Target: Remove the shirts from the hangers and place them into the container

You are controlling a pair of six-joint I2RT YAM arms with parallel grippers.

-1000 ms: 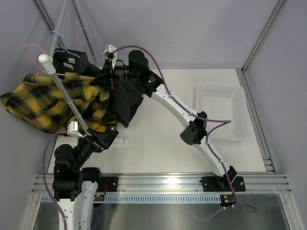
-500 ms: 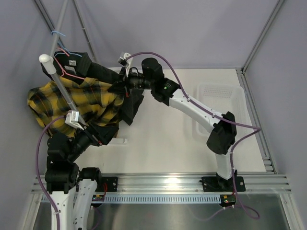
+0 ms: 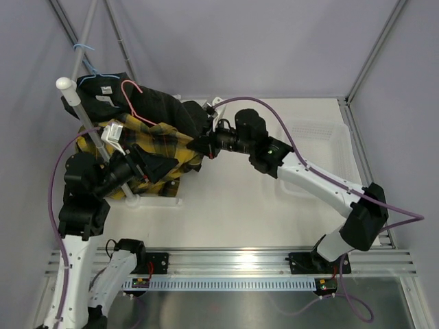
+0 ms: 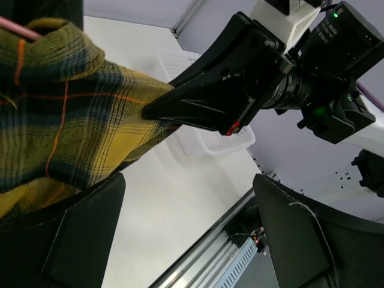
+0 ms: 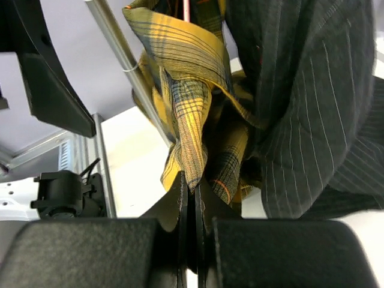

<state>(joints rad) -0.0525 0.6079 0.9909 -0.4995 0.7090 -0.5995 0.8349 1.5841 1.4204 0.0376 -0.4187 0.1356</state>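
Where the grey rail [image 3: 81,110] crosses the upper left, the black shirt [image 3: 161,106] is draped, a pink hanger [image 3: 134,96] over it; its white neck label [image 3: 104,99] is too small to read. Just below, the left gripper [image 3: 152,166] gapes wide beside the plaid shirt [image 3: 161,137]. At centre, the right gripper [image 5: 191,191] pinches a plaid fold. The container [image 3: 319,137] sits at right, apart.

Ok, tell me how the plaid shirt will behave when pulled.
Probably floppy: the plaid shirt droops in loose folds where the right end effector pinches its corner. Likely light, since that small pinch seems enough to hold it. It may snag, as it is bunched against the black shirt and the pole.
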